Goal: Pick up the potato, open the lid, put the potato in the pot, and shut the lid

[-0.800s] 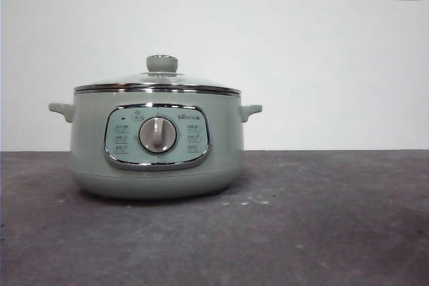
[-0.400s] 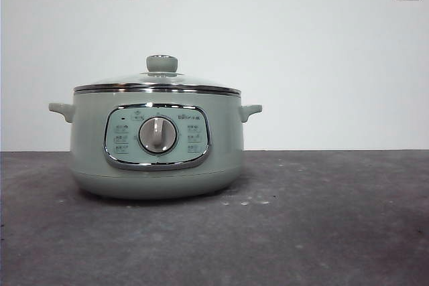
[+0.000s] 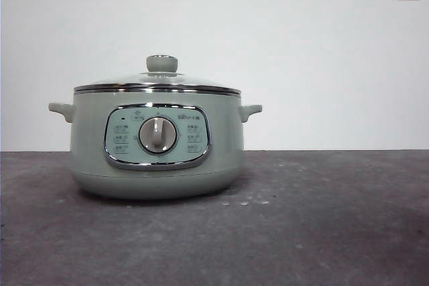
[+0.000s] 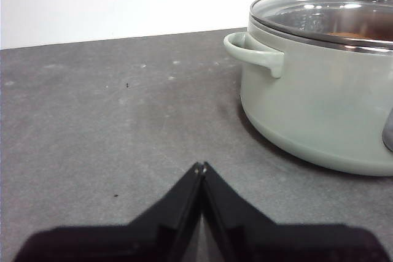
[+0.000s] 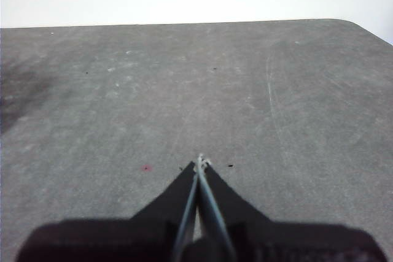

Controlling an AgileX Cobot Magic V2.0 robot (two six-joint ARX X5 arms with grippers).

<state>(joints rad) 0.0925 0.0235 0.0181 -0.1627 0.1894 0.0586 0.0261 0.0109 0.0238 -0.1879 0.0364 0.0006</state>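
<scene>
While the glass, chrome-rimmed lid [image 3: 157, 82] sits on your sage-green electric pot [image 3: 155, 140] (orange-brown shape [image 4: 347, 35] visible inside), both left fingers [image 4: 201, 167] and right fingers [image 5: 200, 162] hover clenched, empty, over grey bench [image 3: 322, 232]; white wall behind.

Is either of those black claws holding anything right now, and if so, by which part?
Nothing is held. The left gripper and the right gripper are both shut on nothing above the table; the lid sits on the pot.
</scene>
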